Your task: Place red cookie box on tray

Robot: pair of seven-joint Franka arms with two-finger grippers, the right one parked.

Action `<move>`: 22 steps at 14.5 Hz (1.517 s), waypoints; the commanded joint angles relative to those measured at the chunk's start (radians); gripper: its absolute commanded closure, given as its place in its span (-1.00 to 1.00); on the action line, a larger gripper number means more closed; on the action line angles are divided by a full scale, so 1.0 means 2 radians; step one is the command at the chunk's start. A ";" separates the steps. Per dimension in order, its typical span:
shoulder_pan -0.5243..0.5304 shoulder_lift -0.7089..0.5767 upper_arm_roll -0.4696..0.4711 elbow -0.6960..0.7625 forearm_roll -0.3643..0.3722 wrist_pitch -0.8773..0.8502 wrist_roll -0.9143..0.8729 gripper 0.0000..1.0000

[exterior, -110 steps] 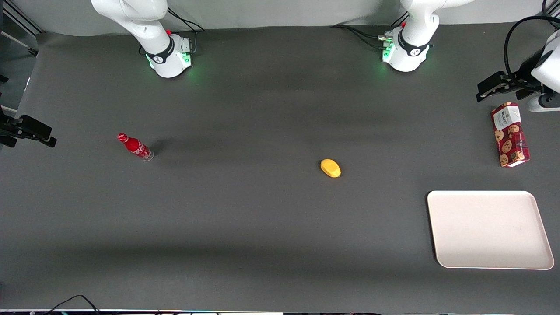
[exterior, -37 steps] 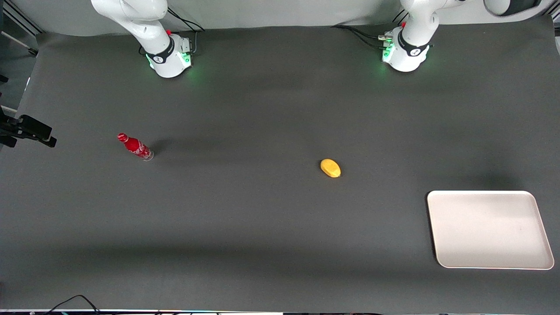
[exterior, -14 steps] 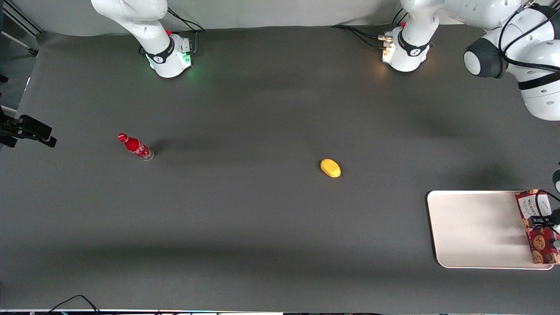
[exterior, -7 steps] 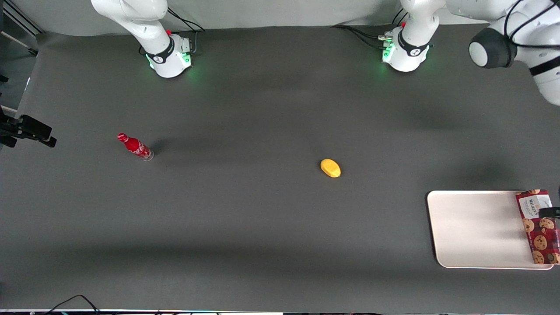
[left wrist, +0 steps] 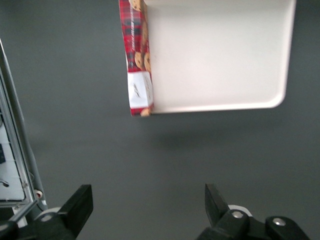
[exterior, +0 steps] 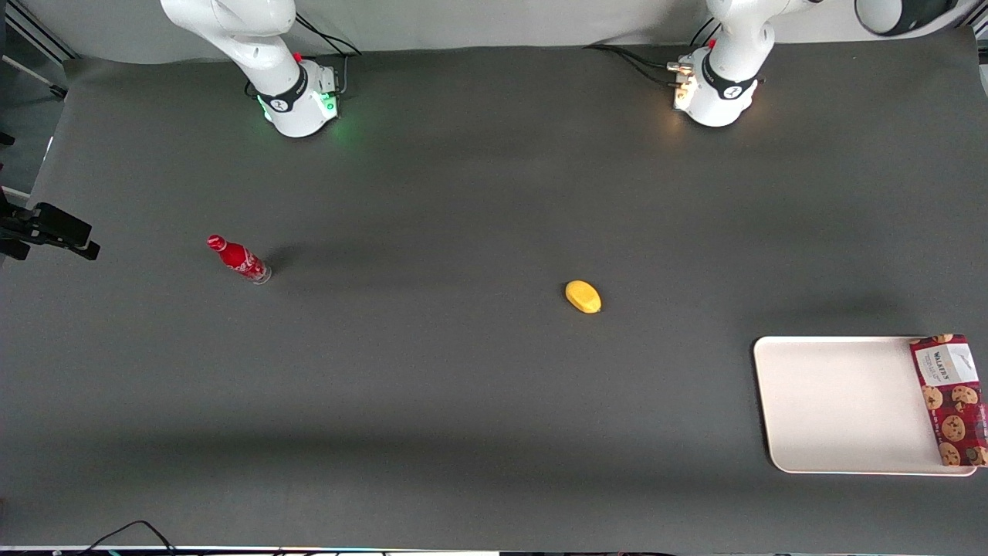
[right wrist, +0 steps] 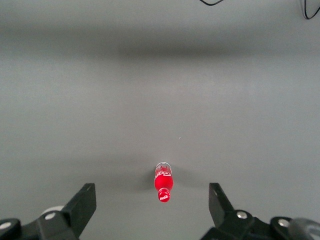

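Red cookie box on the tray's edge

The red cookie box [exterior: 952, 399] lies flat along the tray [exterior: 841, 401] rim toward the working arm's end of the desk [exterior: 463, 386]. The pincer [left wrist: 148, 210], spread and empty, hangs high above the desk near the tray.

One red cookie box [exterior: 949, 400], one tray [exterior: 841, 401], one small red bottle [exterior: 238, 259], one yellow lemon-like object [exterior: 583, 296] — four items. One gripper [left wrist: 147, 210] — fingers spread, holding nothing, high over the table.
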 commanded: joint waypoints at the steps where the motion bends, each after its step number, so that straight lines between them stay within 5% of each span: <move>1: -0.015 -0.099 -0.004 -0.058 0.018 -0.068 -0.028 -1.00; 6: -0.019 -0.289 -0.131 -0.253 0.043 -0.070 -0.156 -1.00; 12: -0.018 -0.447 -0.211 -0.481 0.043 0.047 -0.225 -1.00; 22: -0.020 -0.409 -0.253 -0.422 0.062 0.023 -0.229 -1.00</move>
